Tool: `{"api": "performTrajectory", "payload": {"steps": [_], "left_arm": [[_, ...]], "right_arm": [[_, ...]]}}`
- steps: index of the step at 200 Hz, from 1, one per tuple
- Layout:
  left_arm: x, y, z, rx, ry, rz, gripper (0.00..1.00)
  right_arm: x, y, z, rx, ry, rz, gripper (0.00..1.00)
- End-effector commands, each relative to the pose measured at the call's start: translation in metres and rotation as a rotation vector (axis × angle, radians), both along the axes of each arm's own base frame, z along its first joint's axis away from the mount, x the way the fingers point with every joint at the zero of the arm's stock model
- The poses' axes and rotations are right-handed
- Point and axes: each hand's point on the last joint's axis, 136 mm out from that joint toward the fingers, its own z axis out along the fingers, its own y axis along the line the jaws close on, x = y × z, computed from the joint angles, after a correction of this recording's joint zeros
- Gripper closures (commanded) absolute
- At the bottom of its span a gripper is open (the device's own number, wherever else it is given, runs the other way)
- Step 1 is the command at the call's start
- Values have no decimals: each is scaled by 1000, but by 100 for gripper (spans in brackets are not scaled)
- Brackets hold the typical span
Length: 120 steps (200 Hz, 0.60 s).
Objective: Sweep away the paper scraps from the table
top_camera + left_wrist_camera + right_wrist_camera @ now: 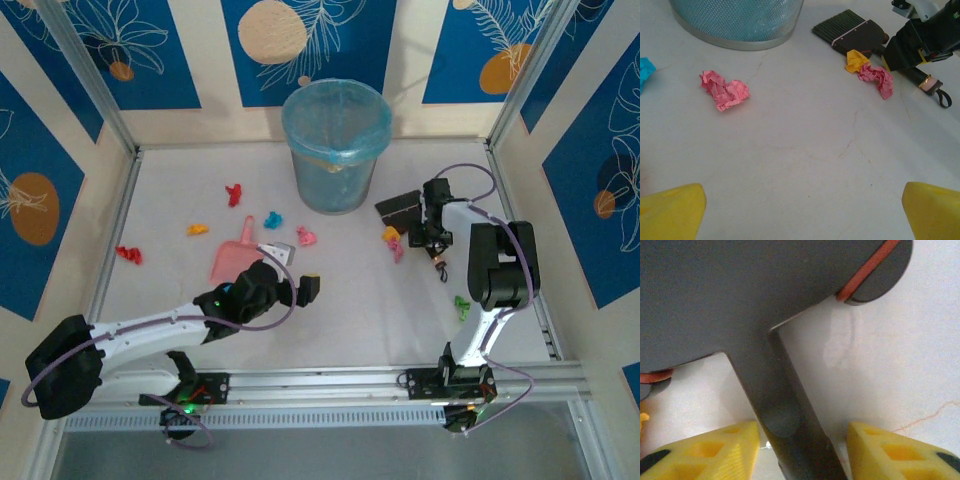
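The left arm [150, 330] and right arm [475, 335] had white links, black joints and looping lilac cables. Yellow fingertips [675, 210] capped the left tool [800, 215] and right tool [802, 450]; a green light [215, 297] glowed behind the left tool.

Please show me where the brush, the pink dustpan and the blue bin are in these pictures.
brush [860, 37]: left wrist view, on the dark head block behind the bristles.
pink dustpan [230, 262]: top external view, on the flat pan part.
blue bin [335, 175]: top external view, on its side wall.
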Motion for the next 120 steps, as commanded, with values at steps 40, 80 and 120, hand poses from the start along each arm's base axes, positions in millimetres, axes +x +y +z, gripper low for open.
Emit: {"api": "performTrajectory", "payload": {"steps": [40, 80, 120], "left_arm": [[-3, 0, 2, -14, -3, -5, 0], [-3, -1, 2, -15, 1, -5, 0], [-4, -1, 3, -21, 4, -6, 0]], "right_arm": [[-13, 15, -10, -54, 8, -1, 59], [-27, 18, -1, -74, -5, -41, 48], [-37, 20, -13, -62, 42, -56, 50]]}}
